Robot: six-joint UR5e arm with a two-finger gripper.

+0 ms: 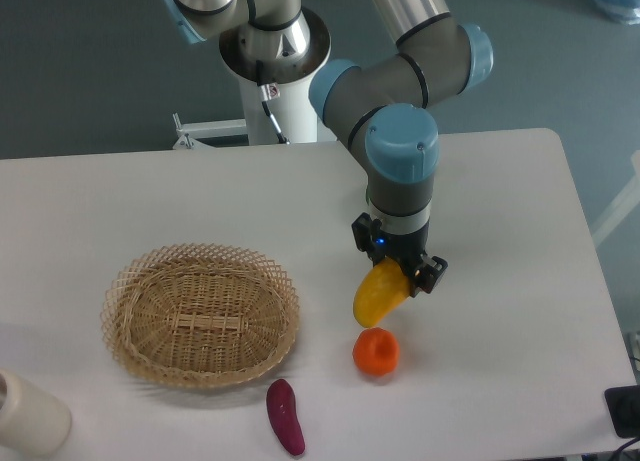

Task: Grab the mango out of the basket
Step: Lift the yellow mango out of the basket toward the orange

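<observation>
Mango (pixel 378 296), smooth, elongated and yellow-orange: already out of the basket, hanging tilted well to the right of it, clear of the tabletop.

From left to right. Far left of the basket, cut off by the frame corner: pale cream cylinder (pixel 28 413), nature unclear. Shallow round basket of pale tan woven wicker (pixel 200 314): nothing visible inside. Just off the basket's lower right rim: small purple eggplant (pixel 285 417), lying on the white table (pixel 500 201). Further right of the basket: round orange fruit (pixel 376 352), directly below the mango's lower tip, apparently apart from it. Black two-finger gripper (pixel 400 276): clamped on the mango's upper end.

Judged progress: pick essentially done, only secure holding left. Hard to make out: fingertips, largely hidden behind fruit and wrist, so depth of grip uncertain.
</observation>
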